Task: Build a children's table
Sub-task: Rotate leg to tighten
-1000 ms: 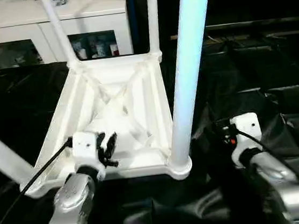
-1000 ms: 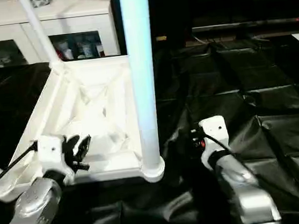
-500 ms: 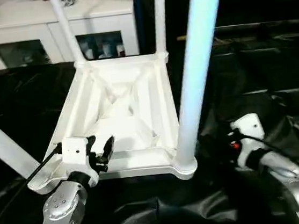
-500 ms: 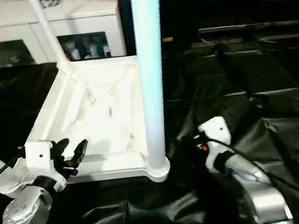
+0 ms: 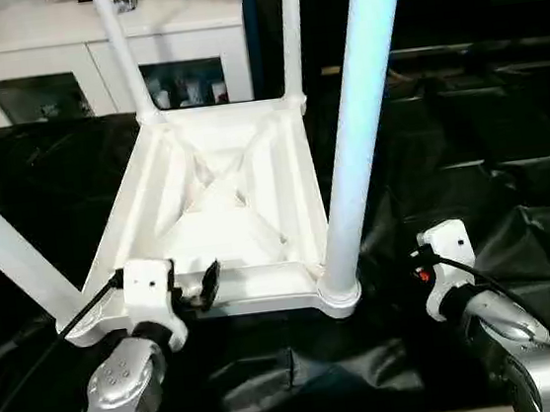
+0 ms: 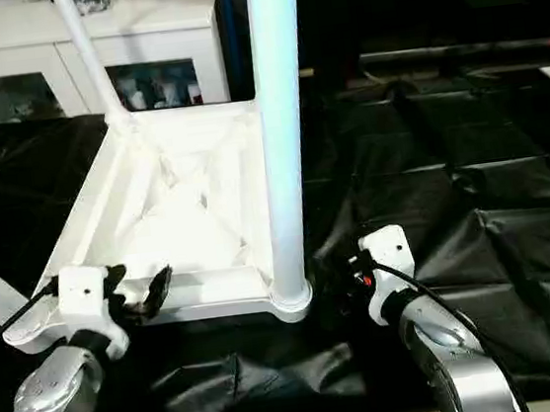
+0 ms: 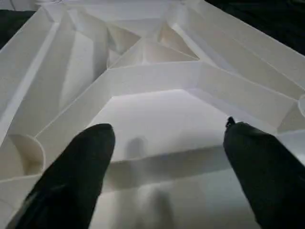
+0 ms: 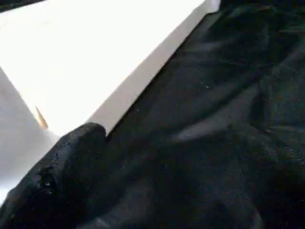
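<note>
Dim scene, black sheet (image 5: 467,144) swallows light; white table (image 5: 225,202) overexposed; wrist views soft, blurred.

Smooth, glossy white plastic on the children's table (image 5: 218,208) and its tube legs (image 5: 356,127). Crinkled, shiny black sheeting (image 6: 449,166) beneath. Brushed silver metal forearms (image 5: 117,393); matt black claw fingers (image 7: 71,176).
</note>
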